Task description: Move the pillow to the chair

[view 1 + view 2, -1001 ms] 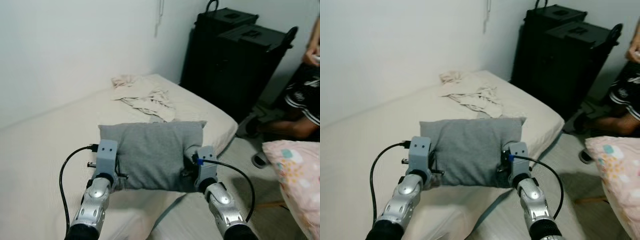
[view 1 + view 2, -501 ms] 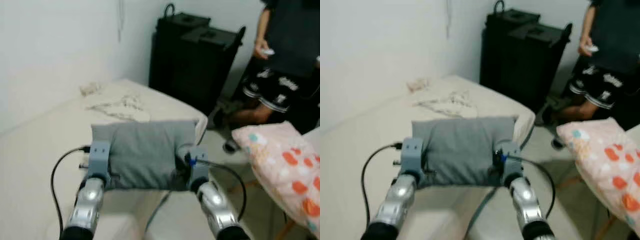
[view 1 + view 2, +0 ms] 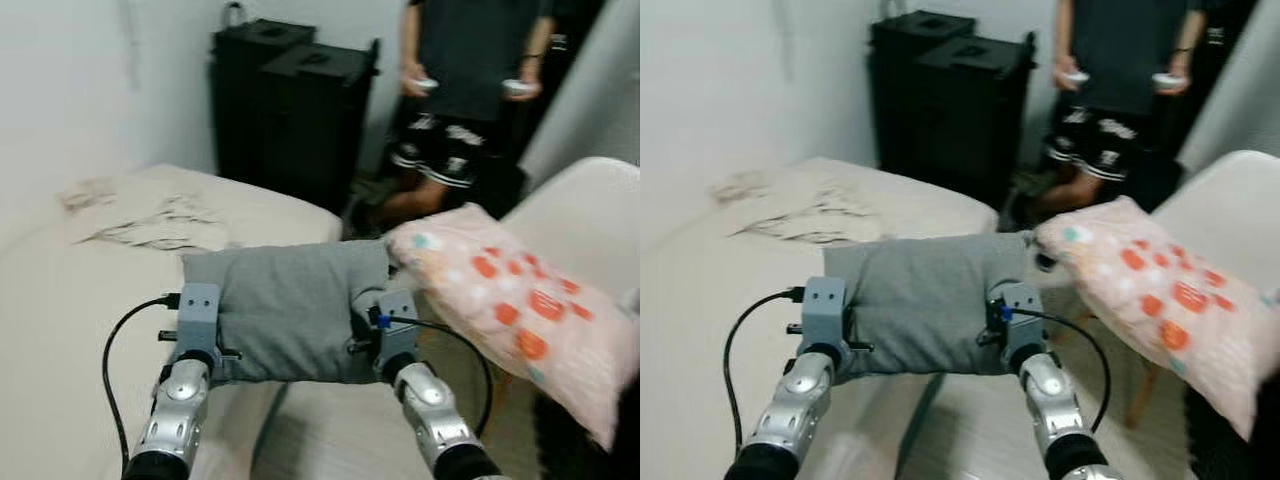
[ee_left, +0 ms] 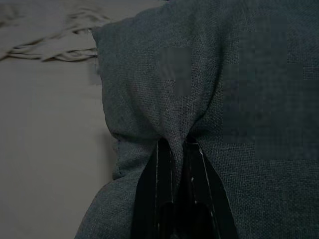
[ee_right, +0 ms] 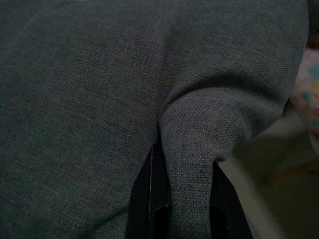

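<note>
I hold the grey pillow [image 3: 285,310] off the bed [image 3: 60,290], left end effector [image 4: 172,149] and right end effector [image 5: 187,164] each pinching fabric. Risk: thin pinches slip, or it bumps the pink pillow [image 3: 500,310] on the chair [image 3: 580,210] at right.

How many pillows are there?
2: a grey pillow held between the left tool and right tool, and a spotted pink pillow on the white chair.

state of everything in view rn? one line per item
grey pillow: lifted, held at both ends
left gripper: shut, pinching a fold of the pillow
right gripper: shut on a fold at the pillow's other end
pink patterned pillow: lying tilted on the chair
chair: upright, pink pillow on it
bed: crumpled cloth on it
person: standing, a controller in each hand
</note>
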You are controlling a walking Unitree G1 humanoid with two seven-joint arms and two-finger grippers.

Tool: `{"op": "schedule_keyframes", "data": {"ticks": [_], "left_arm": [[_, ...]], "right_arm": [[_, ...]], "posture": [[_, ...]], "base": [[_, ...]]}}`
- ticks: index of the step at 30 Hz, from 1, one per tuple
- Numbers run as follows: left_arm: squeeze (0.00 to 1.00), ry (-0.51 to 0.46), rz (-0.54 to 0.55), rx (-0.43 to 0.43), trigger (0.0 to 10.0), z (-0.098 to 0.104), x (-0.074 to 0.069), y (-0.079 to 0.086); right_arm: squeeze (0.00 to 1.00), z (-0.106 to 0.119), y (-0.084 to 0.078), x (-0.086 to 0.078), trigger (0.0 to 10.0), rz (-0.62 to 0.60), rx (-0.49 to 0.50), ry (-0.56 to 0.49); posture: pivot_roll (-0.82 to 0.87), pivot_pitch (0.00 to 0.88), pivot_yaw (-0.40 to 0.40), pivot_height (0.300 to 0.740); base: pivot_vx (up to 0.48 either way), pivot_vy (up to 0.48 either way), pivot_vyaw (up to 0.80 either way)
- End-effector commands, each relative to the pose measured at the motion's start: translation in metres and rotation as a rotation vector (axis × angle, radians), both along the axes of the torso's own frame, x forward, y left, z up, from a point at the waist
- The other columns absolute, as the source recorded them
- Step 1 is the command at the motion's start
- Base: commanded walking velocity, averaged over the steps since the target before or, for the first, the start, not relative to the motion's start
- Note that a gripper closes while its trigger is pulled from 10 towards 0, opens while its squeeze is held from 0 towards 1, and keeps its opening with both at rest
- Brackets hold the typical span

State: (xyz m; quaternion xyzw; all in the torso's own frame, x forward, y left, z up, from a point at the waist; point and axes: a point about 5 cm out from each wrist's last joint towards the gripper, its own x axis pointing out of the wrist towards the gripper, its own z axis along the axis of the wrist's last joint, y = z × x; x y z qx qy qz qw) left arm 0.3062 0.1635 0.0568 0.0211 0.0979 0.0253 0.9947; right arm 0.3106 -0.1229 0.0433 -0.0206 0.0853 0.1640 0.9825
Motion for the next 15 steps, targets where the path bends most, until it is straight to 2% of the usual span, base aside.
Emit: {"op": "schedule_keyframes", "data": {"ticks": [1, 5, 8, 12, 15], "left_arm": [[0.00, -0.029, -0.020, -0.013, 10.0, 0.006, 0.003, -0.006], [0.00, 0.022, -0.068, 0.046, 10.0, -0.010, -0.002, -0.012], [0.00, 0.048, -0.076, 0.057, 10.0, -0.016, -0.003, -0.013], [0.00, 0.050, -0.075, 0.032, 10.0, -0.015, -0.003, -0.014], [0.00, 0.051, -0.030, -0.040, 10.0, -0.012, 0.000, -0.013]], "right_arm": [[0.00, -0.002, 0.001, -0.001, 10.0, 0.012, -0.026, 0.005], [0.00, -0.013, -0.010, -0.004, 10.0, -0.042, -0.076, 0.057], [0.00, -0.017, -0.012, -0.006, 10.0, -0.047, -0.093, 0.075], [0.00, -0.022, -0.016, -0.010, 10.0, -0.056, -0.106, 0.090], [0.00, -0.021, -0.018, -0.010, 10.0, -0.080, -0.097, 0.080]], "posture": [[0.08, 0.046, -0.032, 0.731], [0.09, 0.049, -0.036, 0.731], [0.08, 0.052, -0.029, 0.731], [0.08, 0.053, -0.025, 0.731], [0.08, 0.054, -0.022, 0.731]], "base": [[0.000, 0.000, -0.80], [0.000, 0.000, -0.80], [0.000, 0.000, -0.80], [0.000, 0.000, -0.80], [0.000, 0.000, -0.80]]}}
